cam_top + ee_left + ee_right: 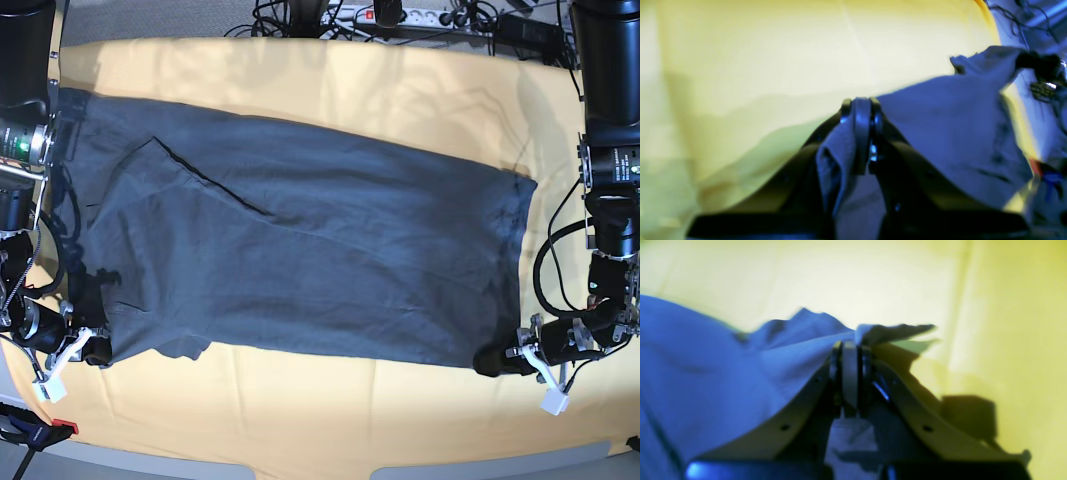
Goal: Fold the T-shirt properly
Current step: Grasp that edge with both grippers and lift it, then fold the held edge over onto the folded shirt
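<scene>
From the left wrist view, the left pincer (862, 110) is clamped tight on a bunched fold of the large dark slate-blue cotton T-shirt (950, 133), the cloth spilling limp between the black arms and stretching off to the right over the yellow-orange tablecloth (773, 66). The right wrist view shows much the same: the right pincer (850, 353) is pinched closed on an edge of the T-shirt (706, 373), a small flap poking out past the tips, the rest sagging away to the left. From the base view the T-shirt (300, 260) lies spread nearly flat across the counter, its long side running left to right, with one pincer (85, 350) holding the near-left corner and the other (505, 360) the near-right corner. The fabric looks light, soft and floppy, so I would judge it drapes and wrinkles easily; corners and hems seem the sensible places to grip, both lifted together to keep the edge straight.
</scene>
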Robot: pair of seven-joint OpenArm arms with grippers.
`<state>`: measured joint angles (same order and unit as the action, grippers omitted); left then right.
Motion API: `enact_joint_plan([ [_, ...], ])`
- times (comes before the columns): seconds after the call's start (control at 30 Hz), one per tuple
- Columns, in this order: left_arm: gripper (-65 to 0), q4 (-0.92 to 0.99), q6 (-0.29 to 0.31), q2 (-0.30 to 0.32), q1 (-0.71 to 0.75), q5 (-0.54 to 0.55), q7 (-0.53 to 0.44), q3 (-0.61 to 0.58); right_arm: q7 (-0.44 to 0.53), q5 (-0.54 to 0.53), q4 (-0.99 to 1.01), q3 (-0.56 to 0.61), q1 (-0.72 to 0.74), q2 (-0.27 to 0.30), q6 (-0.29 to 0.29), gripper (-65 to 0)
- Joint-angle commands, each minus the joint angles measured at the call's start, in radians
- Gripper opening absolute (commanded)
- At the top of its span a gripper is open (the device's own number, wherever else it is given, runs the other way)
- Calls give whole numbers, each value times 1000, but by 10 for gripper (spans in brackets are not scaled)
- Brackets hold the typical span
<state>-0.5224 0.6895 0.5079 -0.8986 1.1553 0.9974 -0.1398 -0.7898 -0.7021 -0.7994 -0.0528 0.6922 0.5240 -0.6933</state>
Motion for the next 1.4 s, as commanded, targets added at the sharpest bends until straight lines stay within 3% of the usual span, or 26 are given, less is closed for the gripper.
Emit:
enact_joint_plan([
  [0.0, -650, -14, 9, 14, -41, 56, 24, 5, 2, -45, -31, -4, 31, 34, -5, -650],
  [0.2, -650, -15, 9, 30, -41, 324, 293, 5, -171, -233, -122, -4, -38, 100, -5, -650],
  [0.37, -650, -48, 9, 56, -40, 328, 393, 5, -228, -323, -242, -4, -135, 159, -5, -650],
  [0.67, -650, -92, 9, 65, -38, 328, 399, 5, -237, -318, -405, -4, -252, 209, -5, -650],
  [0.87, -650, -132, 9, 120, -21, 328, 399, 5, -250, -316, -405, -4, -251, 233, -5, -650],
  [1.1, -650, -132, 9, 122, -11, 328, 399, 5, -251, -319, -405, -4, -258, 231, -5, -650],
  [1.37, -650, -203, 9, 174, 66, 328, 399, 5, -251, -319, -405, -4, -291, 230, -5, -650],
])
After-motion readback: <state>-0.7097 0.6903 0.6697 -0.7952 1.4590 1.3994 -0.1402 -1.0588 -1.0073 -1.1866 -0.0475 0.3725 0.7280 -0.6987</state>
